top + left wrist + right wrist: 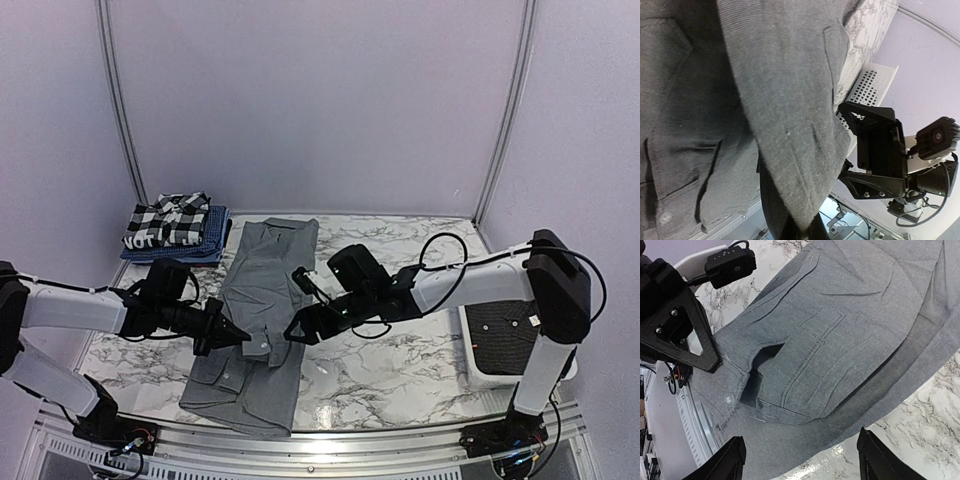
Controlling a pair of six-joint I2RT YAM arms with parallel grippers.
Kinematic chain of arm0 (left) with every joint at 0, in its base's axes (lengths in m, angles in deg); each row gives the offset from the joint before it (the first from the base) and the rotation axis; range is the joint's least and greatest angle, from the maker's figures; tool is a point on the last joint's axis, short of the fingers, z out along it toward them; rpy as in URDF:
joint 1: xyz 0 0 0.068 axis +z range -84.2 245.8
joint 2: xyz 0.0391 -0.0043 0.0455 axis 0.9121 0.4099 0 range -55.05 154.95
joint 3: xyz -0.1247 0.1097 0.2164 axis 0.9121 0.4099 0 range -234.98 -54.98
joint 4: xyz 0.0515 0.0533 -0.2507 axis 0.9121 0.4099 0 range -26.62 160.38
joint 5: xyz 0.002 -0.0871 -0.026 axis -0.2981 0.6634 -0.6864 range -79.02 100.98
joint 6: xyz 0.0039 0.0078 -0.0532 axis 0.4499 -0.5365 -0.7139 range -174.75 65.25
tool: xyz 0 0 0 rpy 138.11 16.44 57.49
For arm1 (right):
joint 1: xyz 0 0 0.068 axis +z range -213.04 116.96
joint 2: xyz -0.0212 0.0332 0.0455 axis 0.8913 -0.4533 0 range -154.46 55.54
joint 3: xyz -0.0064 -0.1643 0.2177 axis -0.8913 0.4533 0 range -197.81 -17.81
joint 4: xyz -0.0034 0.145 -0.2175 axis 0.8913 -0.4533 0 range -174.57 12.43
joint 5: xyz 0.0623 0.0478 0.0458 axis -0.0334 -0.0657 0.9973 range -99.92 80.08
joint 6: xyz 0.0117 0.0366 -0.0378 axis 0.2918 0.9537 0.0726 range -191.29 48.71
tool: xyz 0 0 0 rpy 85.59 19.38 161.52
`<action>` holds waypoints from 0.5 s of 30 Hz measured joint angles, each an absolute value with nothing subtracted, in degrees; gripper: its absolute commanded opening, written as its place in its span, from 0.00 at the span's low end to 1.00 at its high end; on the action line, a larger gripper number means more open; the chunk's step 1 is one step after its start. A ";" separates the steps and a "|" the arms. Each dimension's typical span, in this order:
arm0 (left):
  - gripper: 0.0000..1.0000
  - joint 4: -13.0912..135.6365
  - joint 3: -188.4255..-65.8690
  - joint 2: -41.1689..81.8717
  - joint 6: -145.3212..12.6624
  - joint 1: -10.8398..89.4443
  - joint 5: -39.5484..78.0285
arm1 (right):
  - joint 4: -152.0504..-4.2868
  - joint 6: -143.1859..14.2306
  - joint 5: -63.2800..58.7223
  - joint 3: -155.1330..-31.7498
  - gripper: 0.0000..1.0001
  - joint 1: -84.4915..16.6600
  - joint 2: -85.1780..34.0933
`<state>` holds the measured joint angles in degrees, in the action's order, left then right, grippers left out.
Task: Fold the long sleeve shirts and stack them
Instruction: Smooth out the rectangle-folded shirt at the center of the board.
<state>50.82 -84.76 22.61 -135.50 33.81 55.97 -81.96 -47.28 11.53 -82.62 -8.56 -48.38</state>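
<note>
Marble-veined white surface [400, 370], walled by pale lilac panels [320, 100]. Spread lengthwise down its middle: grey shirt [262, 300]. At far left corner, checked shirt [168, 222] folded atop blue shirt [218, 238]. Left fingers [775, 215] clamped on the grey shirt's edge; right fingers [732, 462] apart above it. White basket [500, 345] at right.

Marbled tabletop [400, 372], pale lilac walls [320, 100], metal corner rails [121, 100]
</note>
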 measured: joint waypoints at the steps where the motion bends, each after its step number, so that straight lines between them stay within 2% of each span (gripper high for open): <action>1: 0.07 51.72 -84.56 22.85 -134.87 33.84 55.93 | -81.89 -47.04 11.62 -82.58 0.72 -8.19 -48.38; 4: 0.16 56.46 -84.98 24.21 -130.60 33.88 55.10 | -81.41 -46.28 11.66 -82.32 0.67 -7.65 -48.38; 12: 0.33 63.85 -87.12 25.63 -122.17 33.88 51.99 | -79.33 -44.27 11.77 -81.99 0.58 -5.59 -50.26; 15: 0.36 64.57 -87.73 25.70 -120.31 33.88 51.16 | -79.31 -43.65 11.77 -81.99 0.57 -5.02 -51.79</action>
